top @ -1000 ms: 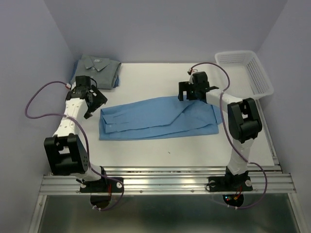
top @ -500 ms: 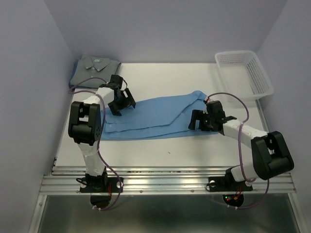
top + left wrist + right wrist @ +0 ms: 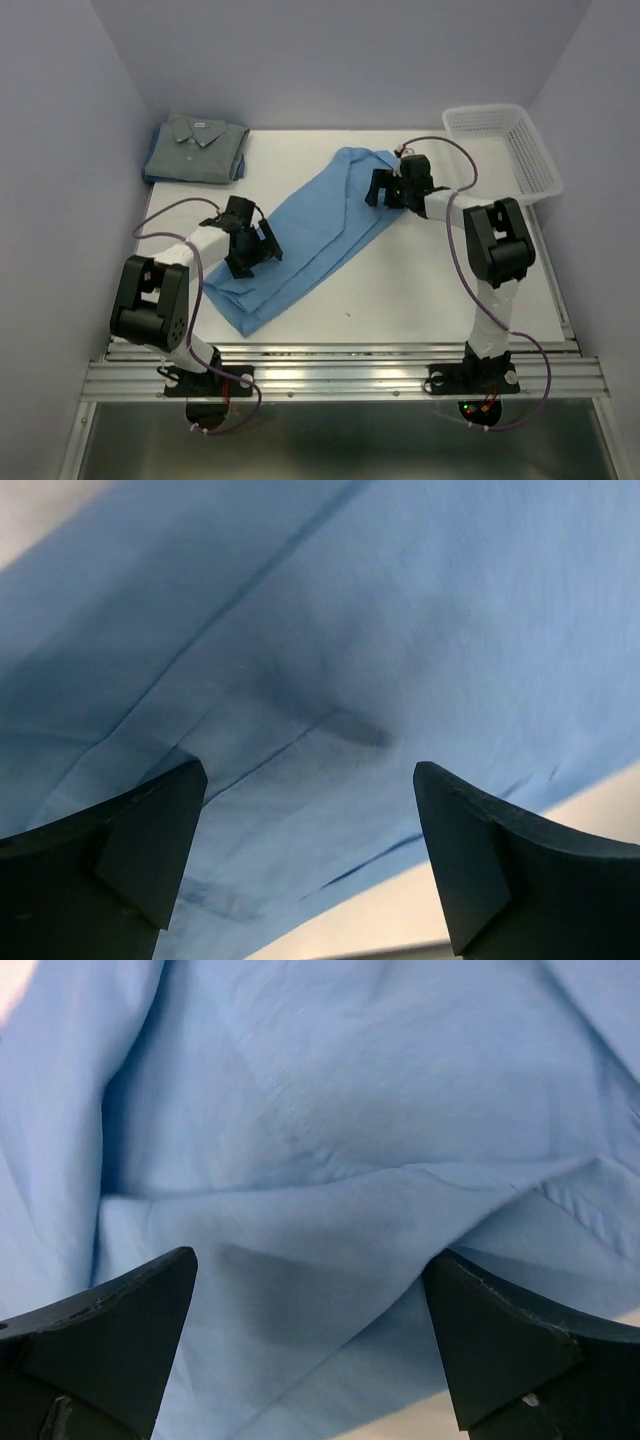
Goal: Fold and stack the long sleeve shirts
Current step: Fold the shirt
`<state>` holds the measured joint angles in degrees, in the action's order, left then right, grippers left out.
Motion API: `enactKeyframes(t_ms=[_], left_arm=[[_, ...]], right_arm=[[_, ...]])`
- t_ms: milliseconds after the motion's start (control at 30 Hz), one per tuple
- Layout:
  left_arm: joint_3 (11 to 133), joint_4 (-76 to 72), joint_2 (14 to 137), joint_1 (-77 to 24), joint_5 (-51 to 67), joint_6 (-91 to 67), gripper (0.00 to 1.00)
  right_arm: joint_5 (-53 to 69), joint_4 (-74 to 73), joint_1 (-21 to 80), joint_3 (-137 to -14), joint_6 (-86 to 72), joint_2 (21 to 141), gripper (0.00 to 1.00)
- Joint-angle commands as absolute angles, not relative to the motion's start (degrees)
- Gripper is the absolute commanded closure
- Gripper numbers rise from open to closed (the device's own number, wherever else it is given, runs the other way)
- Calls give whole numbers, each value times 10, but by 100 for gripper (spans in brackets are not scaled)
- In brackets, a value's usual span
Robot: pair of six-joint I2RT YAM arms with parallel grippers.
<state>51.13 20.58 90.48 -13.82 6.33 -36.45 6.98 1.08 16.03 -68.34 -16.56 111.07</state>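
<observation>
Your white surface [image 3: 420,285] carries the blue shirt [image 3: 320,225] — left hand [image 3: 255,255] and right hand [image 3: 378,190] (both over it) spread wide.

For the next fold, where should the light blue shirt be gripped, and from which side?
Likely its two narrow ends, from above: the light blue shirt lies flat in a long diagonal strip. The open left fingers suit the near-left end, the open right fingers the far end.
</observation>
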Motion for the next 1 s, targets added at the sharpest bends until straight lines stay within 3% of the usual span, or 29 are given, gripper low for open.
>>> enactKeyframes(t_ms=[0, 133, 267, 567, 733, 967], left_arm=[[402, 239, 833, -212, 139, -446, 1], [333, 106, 795, -310, 228, -518, 1], [346, 51, 811, -362, 243, -541, 1], [479, 10, 960, -485, 262, -550, 1], [532, 70, 955, -509, 207, -532, 1], [551, 205, 847, -509, 108, -523, 1]], right_arm=[[170, -6, 141, -856, -134, 1280, 0], [288, 14, 141, -977, -141, 1386, 0], [328, 21, 141, -1031, -163, 1425, 0], [289, -33, 141, -1171, -195, 1528, 0], [273, -54, 141, -1168, -177, 1478, 0], [249, -87, 141, -1171, -151, 1326, 0]])
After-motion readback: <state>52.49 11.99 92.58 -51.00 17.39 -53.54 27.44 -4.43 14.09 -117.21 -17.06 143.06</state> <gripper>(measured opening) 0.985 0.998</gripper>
